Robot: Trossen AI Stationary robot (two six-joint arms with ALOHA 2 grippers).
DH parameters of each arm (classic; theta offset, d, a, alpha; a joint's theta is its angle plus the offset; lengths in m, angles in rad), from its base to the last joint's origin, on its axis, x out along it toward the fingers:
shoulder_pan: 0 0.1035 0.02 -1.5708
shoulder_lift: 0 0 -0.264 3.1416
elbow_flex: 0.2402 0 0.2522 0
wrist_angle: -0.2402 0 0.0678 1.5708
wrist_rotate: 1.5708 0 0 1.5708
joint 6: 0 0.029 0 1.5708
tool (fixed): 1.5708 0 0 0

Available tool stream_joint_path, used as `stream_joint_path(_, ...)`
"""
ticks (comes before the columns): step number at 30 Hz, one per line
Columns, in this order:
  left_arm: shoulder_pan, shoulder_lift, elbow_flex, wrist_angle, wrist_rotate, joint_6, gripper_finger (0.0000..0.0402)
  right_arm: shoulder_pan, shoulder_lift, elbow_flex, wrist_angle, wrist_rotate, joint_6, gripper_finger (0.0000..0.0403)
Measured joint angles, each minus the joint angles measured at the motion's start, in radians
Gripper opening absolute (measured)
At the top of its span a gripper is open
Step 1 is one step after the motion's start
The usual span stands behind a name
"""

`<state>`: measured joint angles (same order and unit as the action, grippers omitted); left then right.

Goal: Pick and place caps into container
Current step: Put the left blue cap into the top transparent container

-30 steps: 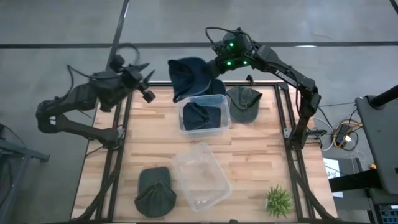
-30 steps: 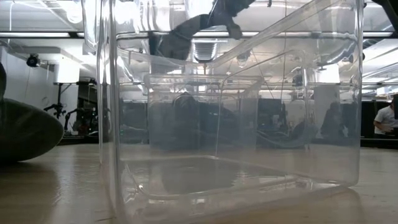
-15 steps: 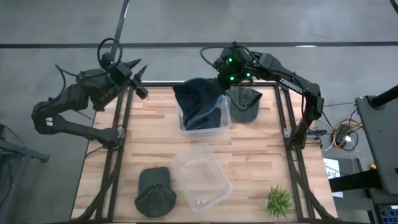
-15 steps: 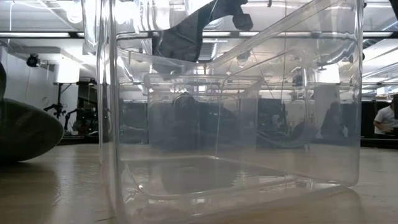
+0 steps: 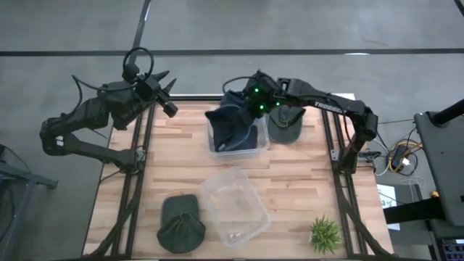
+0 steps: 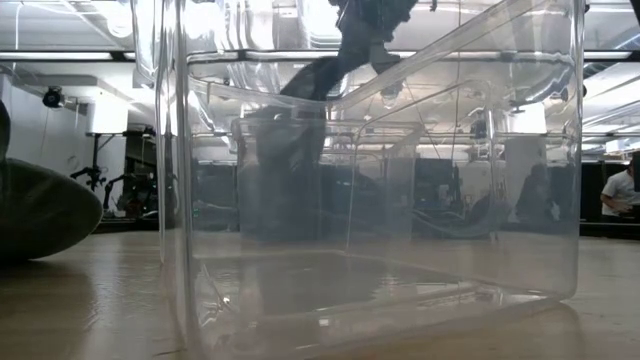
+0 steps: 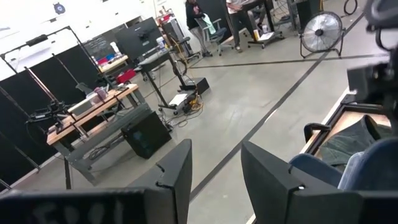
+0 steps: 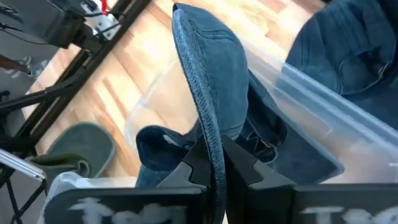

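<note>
My right gripper [image 5: 251, 109] is shut on a navy-blue cap [image 5: 230, 125] and hovers over the far clear container [image 5: 238, 148]. In the low view the cap [image 6: 296, 130] hangs down from the gripper into that container. Another navy cap [image 8: 348, 43] lies inside it. One olive cap [image 5: 284, 122] rests on the table right of the container. A second olive cap [image 5: 180, 223] lies near the table's near-left corner. My left gripper [image 5: 165, 99] waits open above the table's far-left edge; its fingers [image 7: 177, 171] show apart in the left wrist view. My right gripper pinches a thick stitched edge of the navy cap [image 8: 214, 140] between its two fingers [image 8: 198, 163]. It comes from above, pointing down. The cap hangs slack below it, with the lower part [image 5: 233, 136] inside the container.
A second clear container [image 5: 233, 205], tilted, sits in the table's near middle and fills the low view [image 6: 380, 200]. A small green spiky plant [image 5: 324, 232] stands at the near-right corner. Bare wood [image 5: 174, 156] lies left of the far container.
My right gripper has moved down and toward the near edge, a little leftward, carrying the navy cap. The cap hung spread beyond the container's far-left rim. It now hangs narrower, with its lower part dropped into the container. My left gripper has stayed at the far-left edge.
</note>
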<state>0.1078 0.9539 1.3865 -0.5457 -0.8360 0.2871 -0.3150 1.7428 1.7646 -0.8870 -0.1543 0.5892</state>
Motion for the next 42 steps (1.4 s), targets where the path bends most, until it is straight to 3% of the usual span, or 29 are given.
stream_joint_path(7, 0.0, 0.0, 0.0, 0.0, 0.0, 0.0, 0.0131, 0.001, -0.008, -0.137, 0.073, 0.029, 0.021, 0.0012)
stream_joint_path(12, 0.0, 0.0, 0.0, 0.0, 0.0, -0.001, 0.0131, 0.002, -0.008, -0.226, 0.059, 0.048, 0.024, 0.0037)
stream_joint_path(24, 0.0, 0.003, 0.0, 0.0, 0.0, -0.008, 0.0131, 0.004, -0.014, -0.249, -0.118, 0.102, -0.004, 0.0173)
stream_joint_path(30, 0.0, 0.016, 0.0, -0.001, 0.0, -0.008, 0.0131, 0.003, -0.08, -0.204, -0.12, 0.121, -0.026, 0.0215)
stream_joint_path(42, 0.0, 0.046, 0.0, -0.001, 0.001, -0.008, 0.0131, 0.003, -0.172, -0.149, 0.081, 0.151, -0.432, 0.0213)
